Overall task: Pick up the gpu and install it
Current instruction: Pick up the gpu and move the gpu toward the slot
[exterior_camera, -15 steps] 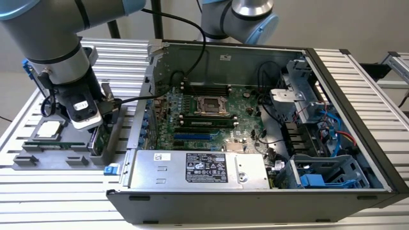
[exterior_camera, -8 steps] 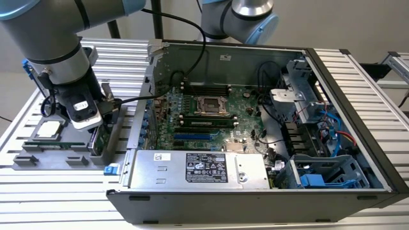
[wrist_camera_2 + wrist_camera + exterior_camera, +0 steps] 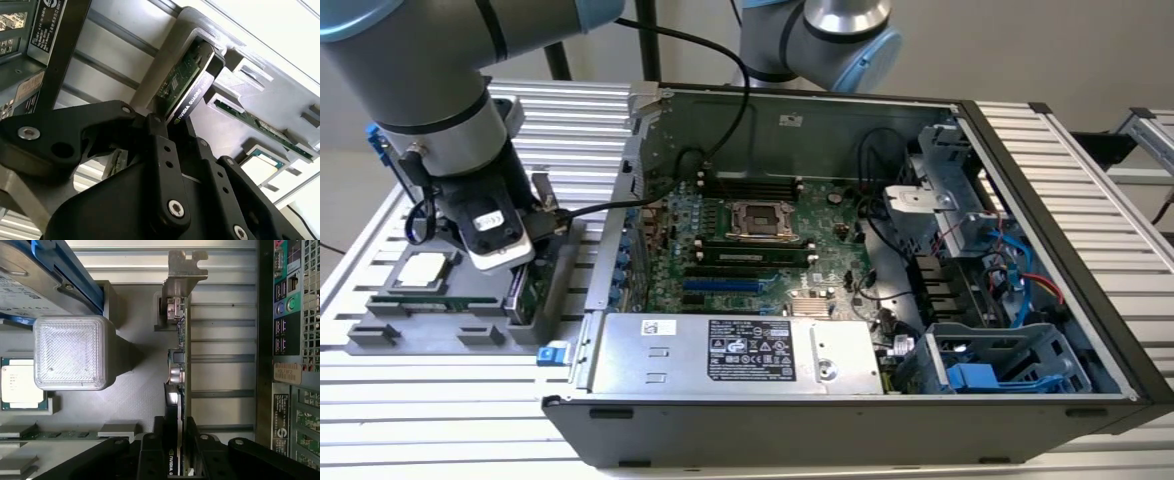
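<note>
The gpu (image 3: 176, 372) stands on edge in a slot of the grey parts holder (image 3: 135, 390), its silver bracket (image 3: 185, 270) at the far end, outside the open computer case (image 3: 1067, 250). The gripper (image 3: 176, 440) straddles the card's middle. Its black fingers (image 3: 152, 450) are drawn in narrow and appear to press on both faces. In the exterior view, the arm (image 3: 440, 110) reaches down at the view's left with its wrist pointing straight down at the holder. A processor chip (image 3: 424, 270) and a memory stick (image 3: 260, 125) lie beside the card.
</note>
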`<state>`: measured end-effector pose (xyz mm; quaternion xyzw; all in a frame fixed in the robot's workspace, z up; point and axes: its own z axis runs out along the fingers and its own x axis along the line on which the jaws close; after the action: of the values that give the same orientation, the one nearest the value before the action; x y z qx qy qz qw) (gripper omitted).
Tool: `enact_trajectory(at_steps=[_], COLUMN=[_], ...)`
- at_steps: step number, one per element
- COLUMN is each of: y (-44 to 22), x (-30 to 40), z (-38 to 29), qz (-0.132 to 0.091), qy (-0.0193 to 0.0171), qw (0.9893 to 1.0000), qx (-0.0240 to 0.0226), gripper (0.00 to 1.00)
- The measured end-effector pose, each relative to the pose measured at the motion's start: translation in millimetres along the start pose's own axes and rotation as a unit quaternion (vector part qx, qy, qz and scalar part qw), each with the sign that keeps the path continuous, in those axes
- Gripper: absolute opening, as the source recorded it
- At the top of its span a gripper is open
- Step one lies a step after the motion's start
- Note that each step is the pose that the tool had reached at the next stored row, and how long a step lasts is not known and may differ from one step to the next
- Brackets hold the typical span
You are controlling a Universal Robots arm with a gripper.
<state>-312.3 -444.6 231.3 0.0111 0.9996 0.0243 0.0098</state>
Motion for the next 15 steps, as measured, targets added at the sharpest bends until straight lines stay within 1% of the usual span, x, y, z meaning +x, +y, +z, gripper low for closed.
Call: enact_trajectory(at_steps=[10, 15], y=[-0.9, -0.8], x=[0.0, -0.1], z=[-0.1, -3.2], qz=[0.0, 0.0], qy=[-0.0002, 0.0], qw=[1.0, 1.0], qx=[-0.0001, 0.0], gripper=[0.0, 0.0])
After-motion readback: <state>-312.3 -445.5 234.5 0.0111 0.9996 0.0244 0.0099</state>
